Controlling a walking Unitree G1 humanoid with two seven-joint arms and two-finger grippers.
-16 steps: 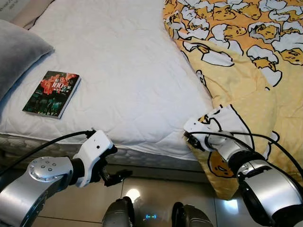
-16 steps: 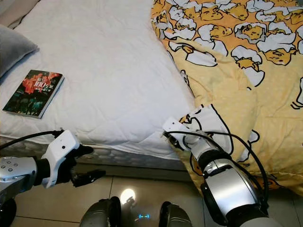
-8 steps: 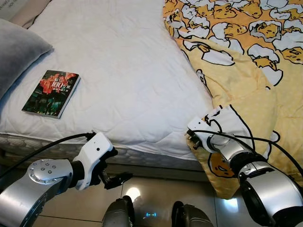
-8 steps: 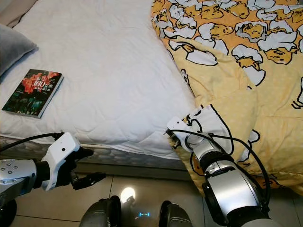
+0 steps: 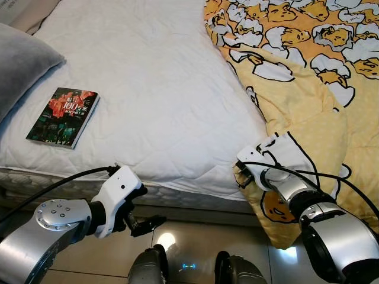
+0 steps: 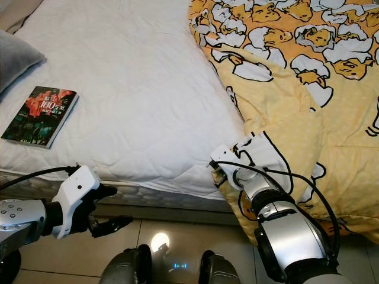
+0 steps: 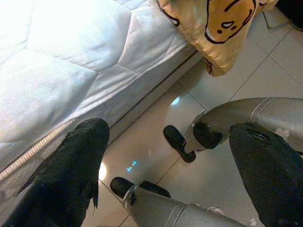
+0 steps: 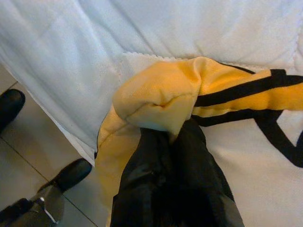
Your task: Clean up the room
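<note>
- The right end effector is seen at the near edge of the bed, its black fingers pressed together on a bunched corner of the yellow blanket.
- The pinched corner is folded over the fingertips and lies against the white quilted mattress cover, just at the bed's front edge.
- The blanket, printed with white and yellow cartoon figures outlined in black, is spread over the right part of the bed and hangs down over the edge toward the floor.
- The left end effector is held low in front of the bed, over the tiled floor, with its two fingers spread well apart and nothing between them.
- A book with a dark, red-toned cover is lying flat on the left part of the mattress, near the front edge and well apart from the blanket.
- A grey pillow is resting at the left side of the bed, near the book.
- The robot's feet are seen on the glossy tiles below the bed edge.
</note>
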